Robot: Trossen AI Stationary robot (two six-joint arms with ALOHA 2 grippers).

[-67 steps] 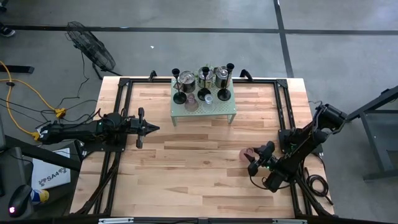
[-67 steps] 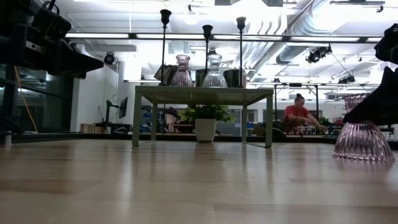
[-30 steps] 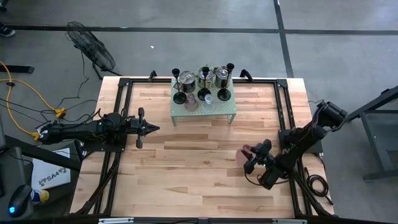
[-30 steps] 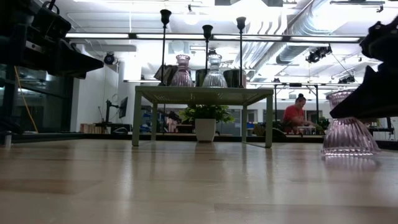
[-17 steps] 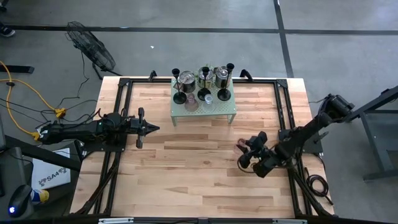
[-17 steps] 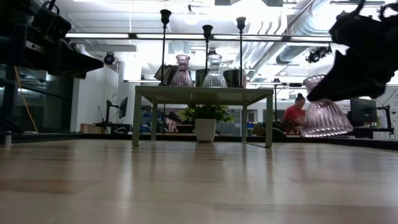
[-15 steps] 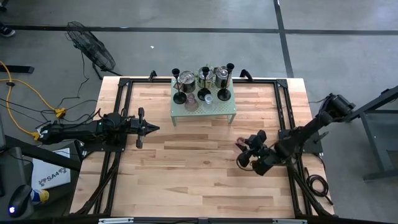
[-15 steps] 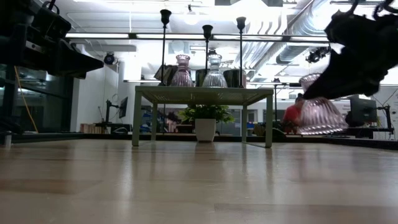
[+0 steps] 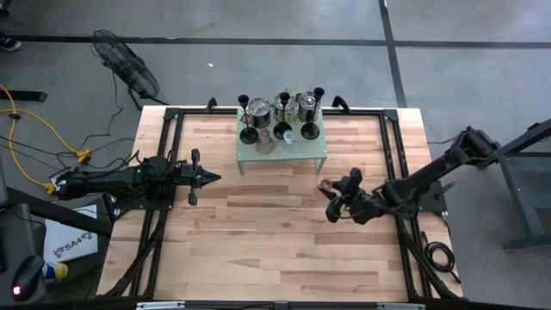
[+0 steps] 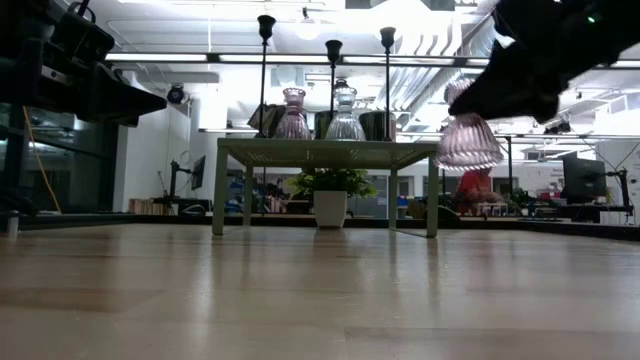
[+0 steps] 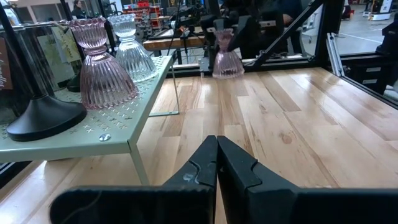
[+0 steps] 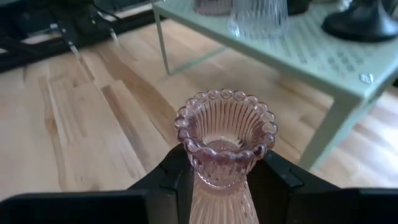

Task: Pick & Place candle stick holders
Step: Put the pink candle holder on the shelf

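Right gripper (image 9: 330, 200), right of frame centre in high view, fingers clenched on pink glass holder (image 9: 325, 184), lifted clear of counter (image 9: 258, 232) just beside rack (image 9: 293, 153).

On rack, upper centre: three black slim-stemmed holders (image 10: 265, 60), one pink glass holder (image 10: 293, 115), one clear glass holder (image 10: 344, 113); silver cups number unclear.

Left gripper (image 9: 209, 178) at left, fingers pressed together, empty.

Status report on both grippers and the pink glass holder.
Right gripper shut on ribbed pink glass candle holder, lifted off table near pale green perforated rack. Left gripper shut, idle at table's left. Path clear.
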